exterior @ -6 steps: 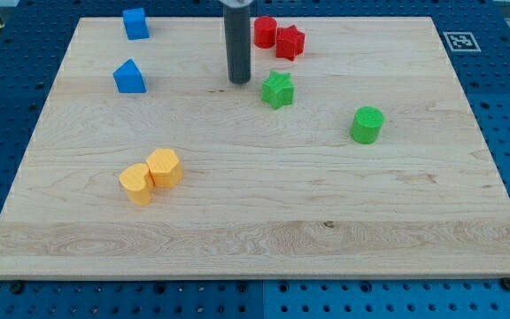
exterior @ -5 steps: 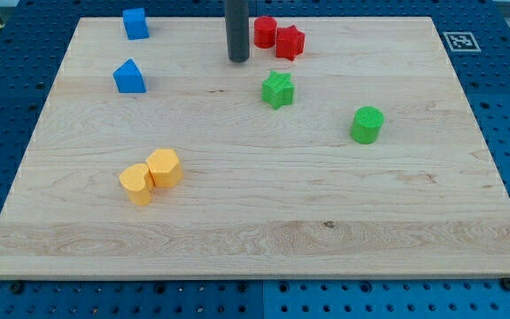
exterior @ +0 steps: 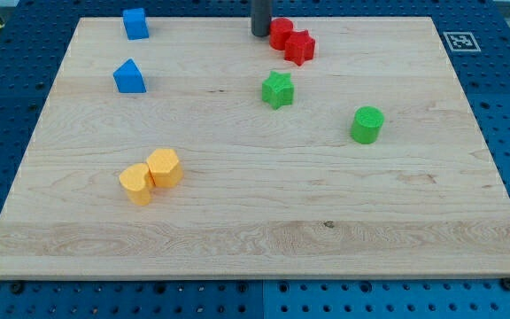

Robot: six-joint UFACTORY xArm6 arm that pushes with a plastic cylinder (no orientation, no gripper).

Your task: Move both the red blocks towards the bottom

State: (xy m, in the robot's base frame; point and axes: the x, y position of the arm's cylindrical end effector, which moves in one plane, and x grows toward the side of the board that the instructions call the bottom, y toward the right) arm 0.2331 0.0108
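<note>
Two red blocks, round one [exterior: 280, 33] & star-ish one [exterior: 299, 47], touching; my tip [exterior: 261, 34] against round one's left; no jaws.

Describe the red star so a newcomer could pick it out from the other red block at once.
Start at the wooden board and go to its top edge, right of centre, where my tip stands. Two red blocks touch there: the red cylinder next to my tip, and the red star on its lower right, with a jagged, pointed outline.
</note>
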